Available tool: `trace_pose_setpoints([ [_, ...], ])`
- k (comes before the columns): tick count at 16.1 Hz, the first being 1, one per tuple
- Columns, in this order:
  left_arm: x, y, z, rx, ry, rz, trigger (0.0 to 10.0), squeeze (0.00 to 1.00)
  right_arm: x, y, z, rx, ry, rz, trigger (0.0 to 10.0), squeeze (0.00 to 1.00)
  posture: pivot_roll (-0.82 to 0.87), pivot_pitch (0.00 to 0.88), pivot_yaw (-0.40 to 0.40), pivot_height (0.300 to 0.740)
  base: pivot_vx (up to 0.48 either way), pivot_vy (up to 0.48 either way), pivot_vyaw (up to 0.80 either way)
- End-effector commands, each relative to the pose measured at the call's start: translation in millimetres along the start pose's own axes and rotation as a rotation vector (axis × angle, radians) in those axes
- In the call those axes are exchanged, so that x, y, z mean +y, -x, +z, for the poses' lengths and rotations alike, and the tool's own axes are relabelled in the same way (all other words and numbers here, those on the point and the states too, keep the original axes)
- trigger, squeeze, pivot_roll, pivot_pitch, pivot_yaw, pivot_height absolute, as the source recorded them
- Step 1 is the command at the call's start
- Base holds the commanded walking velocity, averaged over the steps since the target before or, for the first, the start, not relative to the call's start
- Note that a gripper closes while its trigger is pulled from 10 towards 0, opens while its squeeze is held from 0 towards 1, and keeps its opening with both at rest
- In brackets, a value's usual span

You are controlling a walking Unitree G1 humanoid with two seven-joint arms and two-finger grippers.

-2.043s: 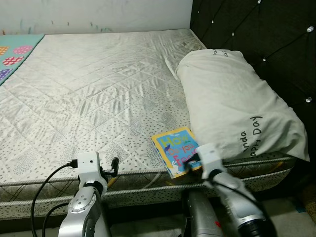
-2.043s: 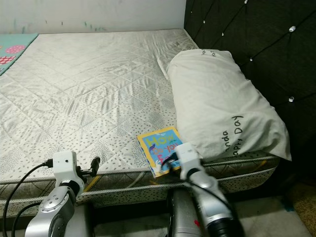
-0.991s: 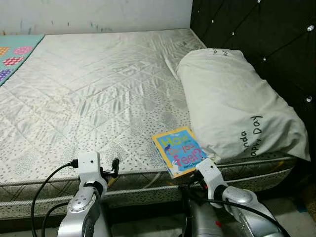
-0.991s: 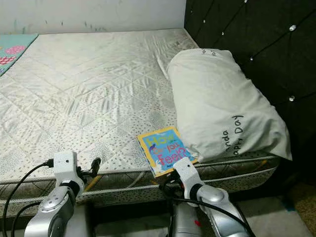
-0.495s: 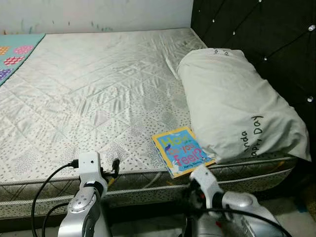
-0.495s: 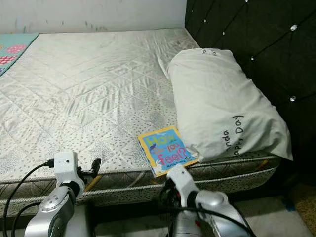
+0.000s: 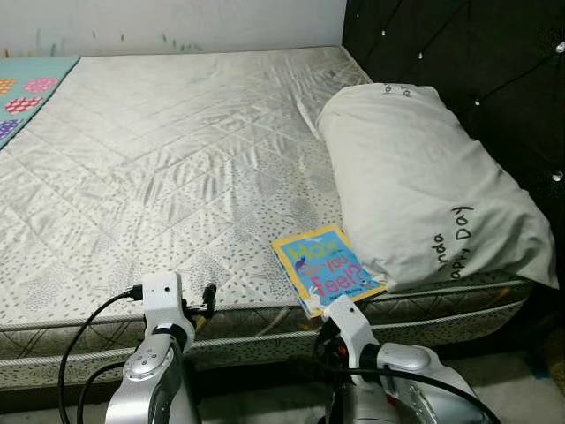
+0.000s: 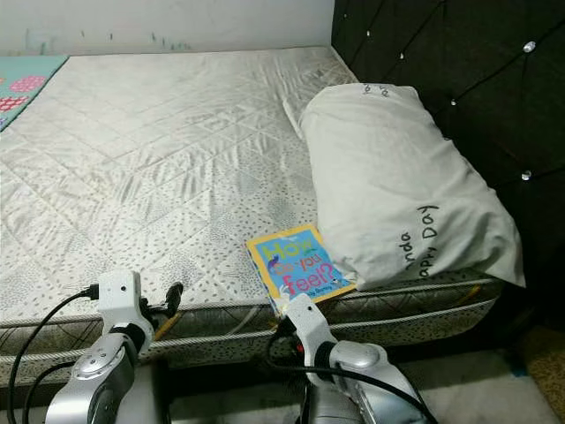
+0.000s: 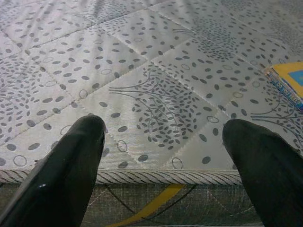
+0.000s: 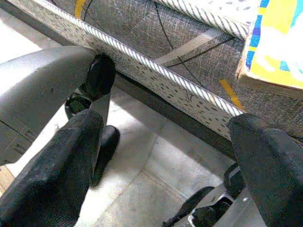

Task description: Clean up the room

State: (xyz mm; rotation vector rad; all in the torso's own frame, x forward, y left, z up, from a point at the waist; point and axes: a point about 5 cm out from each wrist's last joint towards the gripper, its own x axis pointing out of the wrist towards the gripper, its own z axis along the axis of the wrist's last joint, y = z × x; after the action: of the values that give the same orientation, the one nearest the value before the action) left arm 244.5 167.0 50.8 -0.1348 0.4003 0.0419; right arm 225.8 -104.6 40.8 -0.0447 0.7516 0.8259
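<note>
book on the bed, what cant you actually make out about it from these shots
- Book: the corner toward the pillow is covered by the pillow's edge in the eye views.
- The small print under the title is too small to read.
- Left wrist view: the book is cut off by the picture's edge.
- Right wrist view: its cover is cut off by the edge; the corner overhangs the mattress.

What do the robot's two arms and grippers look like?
Both arms are silver metal. Each wrist carries a white box-shaped block with black cables looping from it. The left gripper and right gripper each have two long, rounded, glossy black fingers.
</note>
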Motion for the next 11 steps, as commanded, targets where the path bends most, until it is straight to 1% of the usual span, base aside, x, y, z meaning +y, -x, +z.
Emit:
trace_pose_setpoints([
  [1, -0.1, -0.2, 0, 0.01, -0.005, -0.006, 10.0, 0.0, 0.8, -2.9, 2, 0.003, 0.007, -0.004, 10.0, 0.0, -0.1, 0.0, -0.009, 0.526, 0.0, 0.0, 0.0],
  [4, -0.6, -0.3, -1, 0.01, -0.002, -0.007, 10.0, 0.0, 1.4, -7.9, 5, -0.007, 0.012, -0.014, 10.0, 0.0, -0.09, 0.0, -0.014, 0.526, 0.0, 0.0, 0.0],
  [8, -0.1, 0.1, -2, 0.011, 0.001, -0.005, 10.0, 0.0, -2.2, -14.4, 7, -0.003, 0.011, -0.051, 10.0, 0.0, -0.09, 0.0, -0.014, 0.526, 0.0, 0.0, 0.0],
  [11, -0.3, 0.9, -1, 0.009, 0.002, -0.003, 10.0, 0.0, -3.2, -16.5, 8, -0.005, 0.014, -0.059, 10.0, 0.0, -0.09, 0.0, -0.018, 0.526, 0.0, 0.0, 0.0],
])
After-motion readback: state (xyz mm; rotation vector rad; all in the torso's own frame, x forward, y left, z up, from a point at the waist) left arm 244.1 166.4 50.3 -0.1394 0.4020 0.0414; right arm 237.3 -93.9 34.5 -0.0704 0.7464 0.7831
